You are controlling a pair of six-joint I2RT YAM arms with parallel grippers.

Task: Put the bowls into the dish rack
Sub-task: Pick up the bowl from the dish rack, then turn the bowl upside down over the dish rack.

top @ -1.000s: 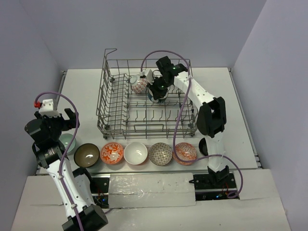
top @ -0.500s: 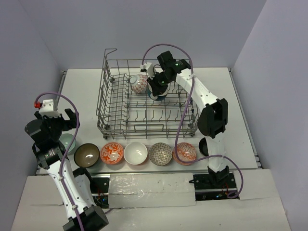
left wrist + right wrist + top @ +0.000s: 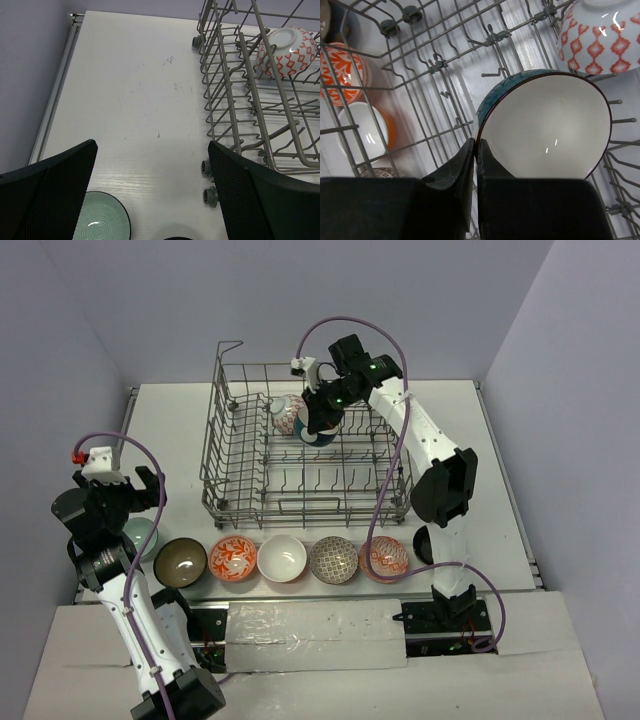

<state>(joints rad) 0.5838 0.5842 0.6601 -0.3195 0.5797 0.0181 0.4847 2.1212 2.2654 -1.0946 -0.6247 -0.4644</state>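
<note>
Dish rack [image 3: 300, 508] is taking up the upper middle of the overhead frame, and I am counting only two bowls in or above it, both toward its far side. My right gripper [image 3: 476, 149] is reaching over it, jaws pressed together and pinching the thin rim of a teal bowl [image 3: 547, 125] with a white inside. That bowl is tilting on its side over the tines, just beside a white bowl with red diamonds [image 3: 600, 40] lying bottom-up; whether it is resting on the wires yet I cannot tell. My left gripper [image 3: 152, 147] is hovering at the left edge, spread wide and holding nothing, above a pale green bowl [image 3: 100, 222]. That one is sitting on the table [image 3: 480, 440] at the left end of a row along the lower frame, followed by a brown bowl [image 3: 181, 561], an orange-patterned bowl [image 3: 233, 558], a plain white bowl [image 3: 282, 558], a grey-patterned bowl [image 3: 333, 560] and a red-patterned bowl [image 3: 385, 558]. I am judging the job about a quarter done, with six bowls waiting.
</note>
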